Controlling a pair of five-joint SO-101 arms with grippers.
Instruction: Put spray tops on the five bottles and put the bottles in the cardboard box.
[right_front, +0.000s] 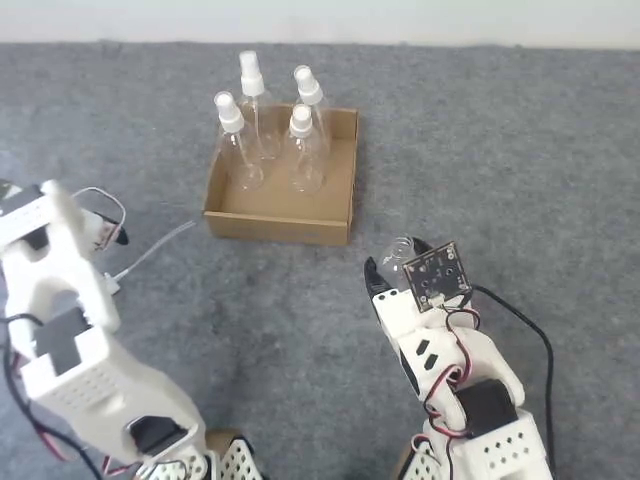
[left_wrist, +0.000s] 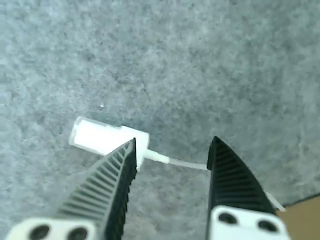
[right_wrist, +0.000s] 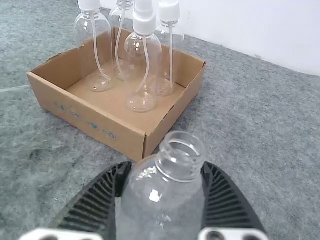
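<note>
The cardboard box (right_front: 330, 222) sits at the back of the grey carpet. Several clear bottles with white spray tops (right_front: 240, 150) stand upright inside it, as the right wrist view also shows (right_wrist: 142, 65). My right gripper (right_wrist: 167, 200) is shut on a clear bottle (right_wrist: 172, 192) with a bare, uncapped neck, held upright just in front of the box's near corner (right_front: 398, 250). A loose white spray top (left_wrist: 107, 137) lies on its side on the carpet, its thin tube (right_front: 155, 252) pointing toward the box. My left gripper (left_wrist: 172, 157) hangs open above it, one finger over the edge of the white head and the other over the tube.
Grey carpet covers the whole table, with free room to the right of the box and between the two arms. A corner of the box (left_wrist: 305, 217) lies close to my left gripper. A white wall runs along the back edge.
</note>
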